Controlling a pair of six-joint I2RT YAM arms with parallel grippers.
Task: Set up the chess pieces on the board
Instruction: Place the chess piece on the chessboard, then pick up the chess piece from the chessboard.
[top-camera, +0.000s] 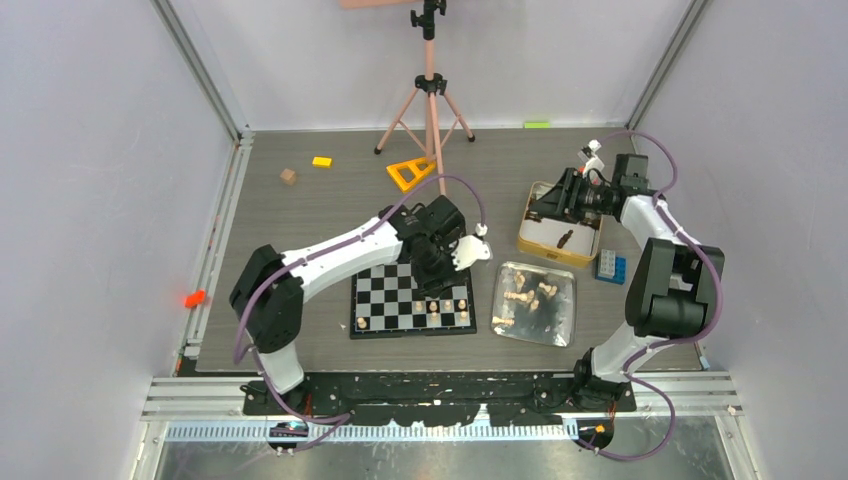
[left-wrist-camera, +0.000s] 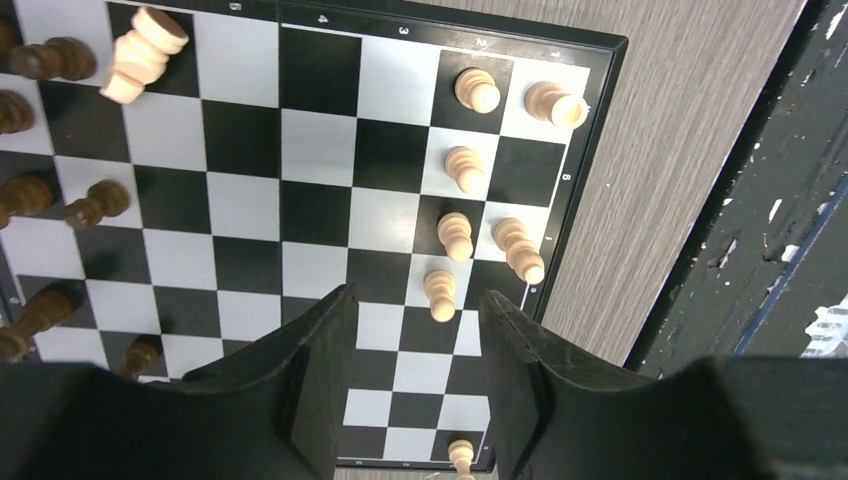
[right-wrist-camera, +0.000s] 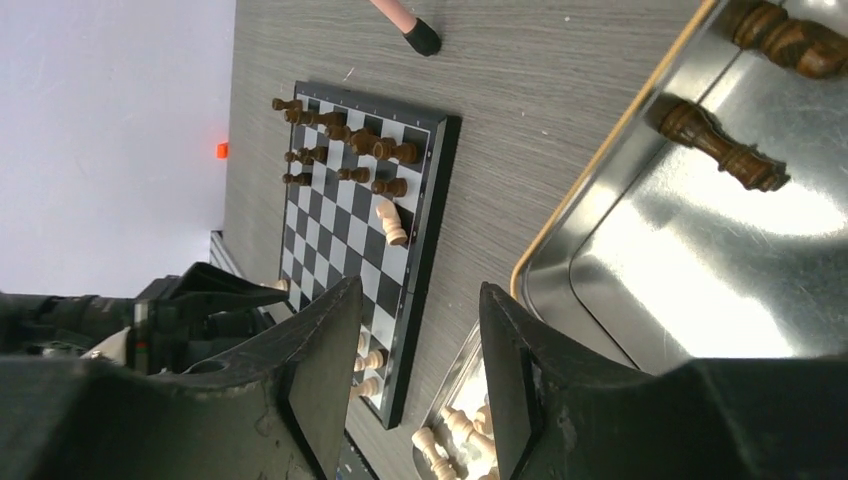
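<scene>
The board lies in front of the left arm. Tan chess pieces stand along its near edge, and dark ones stand on its far side. One tan piece lies tipped over among the dark ones. My left gripper hovers over the board, open and empty, with a tan pawn below its gap. My right gripper is open and empty over the left end of the gold-rimmed tin. That tin holds dark pieces.
A silver tray right of the board holds several loose tan pieces. A blue block sits beside the tin. A tripod, an orange triangle block, a yellow block and a wooden cube stand at the back.
</scene>
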